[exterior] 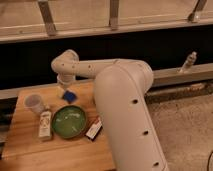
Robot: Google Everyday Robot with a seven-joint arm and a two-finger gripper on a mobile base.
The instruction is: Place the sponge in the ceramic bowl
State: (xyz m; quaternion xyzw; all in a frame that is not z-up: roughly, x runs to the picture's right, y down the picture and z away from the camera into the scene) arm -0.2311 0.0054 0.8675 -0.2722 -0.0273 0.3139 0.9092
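The robot's gripper hangs at the blue sponge, at 12 o'clock from the green ceramic bowl on the wooden surface; its grip is empty. A cup stands at the bowl's 10 o'clock.
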